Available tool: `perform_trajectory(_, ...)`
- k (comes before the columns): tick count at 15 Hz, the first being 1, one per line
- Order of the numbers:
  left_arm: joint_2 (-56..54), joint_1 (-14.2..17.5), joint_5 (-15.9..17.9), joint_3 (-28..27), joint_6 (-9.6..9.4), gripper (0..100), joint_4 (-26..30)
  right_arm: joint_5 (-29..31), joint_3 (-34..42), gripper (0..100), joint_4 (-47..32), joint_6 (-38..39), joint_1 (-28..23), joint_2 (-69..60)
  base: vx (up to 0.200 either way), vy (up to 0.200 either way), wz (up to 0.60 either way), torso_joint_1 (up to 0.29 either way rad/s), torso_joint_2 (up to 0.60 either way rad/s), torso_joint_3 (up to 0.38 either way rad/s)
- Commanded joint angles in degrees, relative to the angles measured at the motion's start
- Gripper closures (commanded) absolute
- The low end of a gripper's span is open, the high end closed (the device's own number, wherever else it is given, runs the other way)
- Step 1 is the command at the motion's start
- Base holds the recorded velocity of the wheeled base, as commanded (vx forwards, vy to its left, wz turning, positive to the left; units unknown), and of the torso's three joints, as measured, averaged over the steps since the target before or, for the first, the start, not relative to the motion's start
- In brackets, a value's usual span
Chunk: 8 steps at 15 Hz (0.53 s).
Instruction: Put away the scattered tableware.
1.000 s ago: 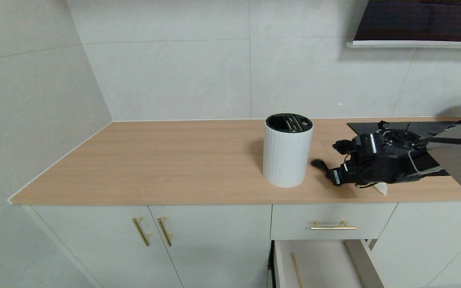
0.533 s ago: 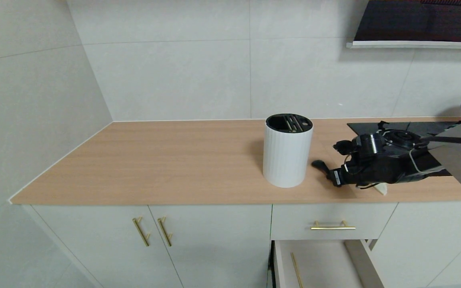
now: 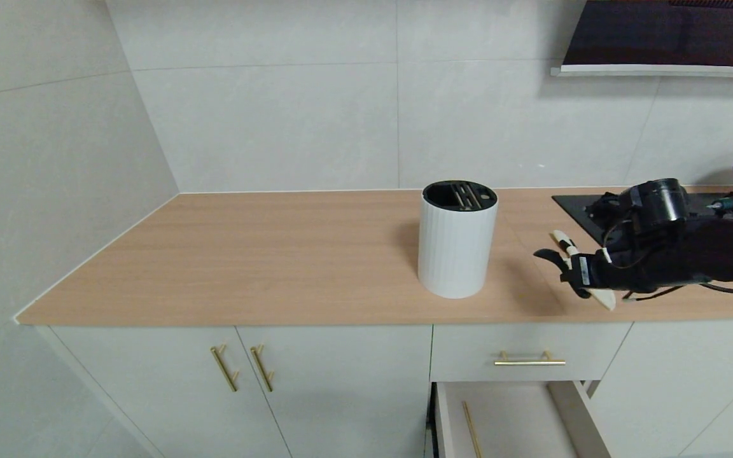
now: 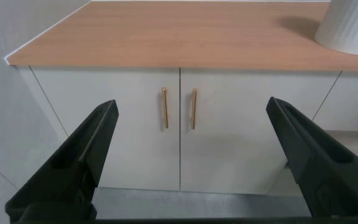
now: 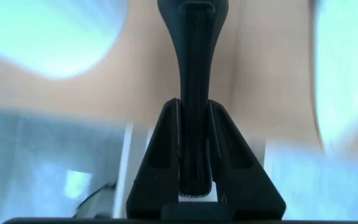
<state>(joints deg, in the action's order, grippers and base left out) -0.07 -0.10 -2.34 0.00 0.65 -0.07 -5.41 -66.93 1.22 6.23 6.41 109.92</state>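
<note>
Utensil [image 3: 603,299] clamped in the right end effector [image 3: 567,267], arm lying low over the counter [image 3: 277,254].

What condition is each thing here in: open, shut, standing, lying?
utensil holder: upright on the counter.
pale utensil: on the counter, under the right gripper.
right gripper: shut, low over that utensil.
left gripper: open, empty.
lower drawer: pulled open.
upper drawer: shut.
cabinet doors: shut.

The black right arm [image 3: 678,264] carries a cylindrical housing [image 3: 659,198], thin cables [image 3: 653,294] and a white label [image 3: 584,272]; the left fingers [image 4: 73,168] are matte black.
</note>
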Motion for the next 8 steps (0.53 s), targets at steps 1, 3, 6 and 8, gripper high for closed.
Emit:
perform_trajectory(1,0.1,0.0,0.0,0.0,0.06,0,0.0,2.6,8.6,100,-1.5,4.1,1.1,-10.4,0.000,0.000,0.00,0.000,0.00,0.000)
perform_trajectory(3,0.1,0.0,0.0,0.0,0.06,0,0.0,6.6,13.3,100,-1.6,10.7,4.3,-11.8,0.000,0.000,0.00,0.000,0.00,0.000)
perform_trajectory(6,0.1,0.0,0.0,0.0,0.06,0,0.0,9.3,19.7,100,-1.2,10.6,7.3,-14.6,0.000,0.000,0.00,0.000,0.00,0.000)
perform_trajectory(8,0.1,0.0,0.0,0.0,0.06,0,0.0,9.5,20.1,100,-1.3,10.5,8.0,-14.7,0.000,0.000,0.00,0.000,0.00,0.000)
